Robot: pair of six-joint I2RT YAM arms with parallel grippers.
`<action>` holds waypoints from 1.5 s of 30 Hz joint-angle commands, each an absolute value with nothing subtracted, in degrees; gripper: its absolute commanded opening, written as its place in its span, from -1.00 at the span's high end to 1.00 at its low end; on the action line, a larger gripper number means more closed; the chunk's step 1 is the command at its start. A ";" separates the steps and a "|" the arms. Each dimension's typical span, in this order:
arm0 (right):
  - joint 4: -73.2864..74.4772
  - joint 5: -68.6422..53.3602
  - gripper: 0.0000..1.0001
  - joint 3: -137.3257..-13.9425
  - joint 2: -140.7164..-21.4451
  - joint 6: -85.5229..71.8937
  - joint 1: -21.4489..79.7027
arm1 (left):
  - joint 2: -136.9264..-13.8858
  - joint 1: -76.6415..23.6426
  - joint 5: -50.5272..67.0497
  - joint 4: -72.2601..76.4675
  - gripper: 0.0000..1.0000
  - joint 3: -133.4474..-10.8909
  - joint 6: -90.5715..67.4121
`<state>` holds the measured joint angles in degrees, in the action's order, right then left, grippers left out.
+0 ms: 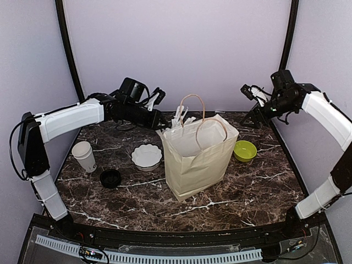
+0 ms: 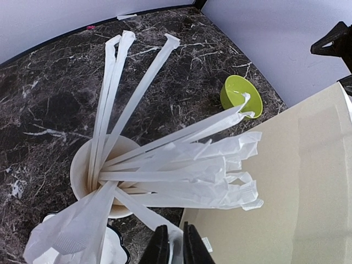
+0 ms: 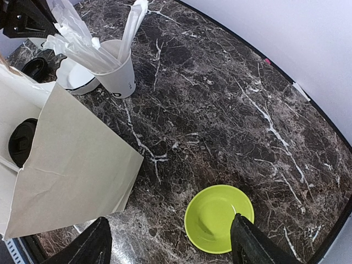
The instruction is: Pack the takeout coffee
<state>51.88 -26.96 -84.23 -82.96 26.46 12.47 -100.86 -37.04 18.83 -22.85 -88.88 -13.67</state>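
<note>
One white paper coffee cup (image 1: pixel 83 155) stands at the left of the table without its lid; a round black lid (image 1: pixel 110 177) lies beside it. A second black lid (image 3: pixel 22 142) shows inside the open paper bag (image 1: pixel 198 154), the cup under it hidden. My left gripper (image 2: pixel 175 247) is shut on a wrapped straw from the small cup of straws (image 2: pixel 93 176), just behind the bag's left edge (image 1: pixel 163 120). My right gripper (image 3: pixel 173 245) is open and empty, high above the green bowl (image 3: pixel 219 219).
A white scalloped bowl (image 1: pixel 147 157) sits left of the bag. The green bowl (image 1: pixel 245 150) sits to the bag's right. The bag's looped handles (image 1: pixel 201 118) stand upright. Grey walls close in behind and on both sides.
</note>
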 commanded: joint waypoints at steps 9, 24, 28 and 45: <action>51.71 -27.41 -0.50 -87.28 -85.22 26.12 12.22 | -94.95 -37.79 11.35 -27.08 0.85 -93.74 -9.86; 52.98 -28.68 -0.49 -90.69 -87.59 26.30 12.22 | -88.33 -37.76 9.50 -32.22 1.00 -99.66 -5.71; 53.17 -29.07 -0.49 -91.29 -88.21 26.20 12.22 | -83.35 -37.72 11.64 -32.39 1.00 -100.88 -4.53; 52.42 -28.48 -0.48 -90.27 -87.07 26.30 12.22 | -71.76 -37.77 37.50 -29.55 1.00 -105.42 -9.50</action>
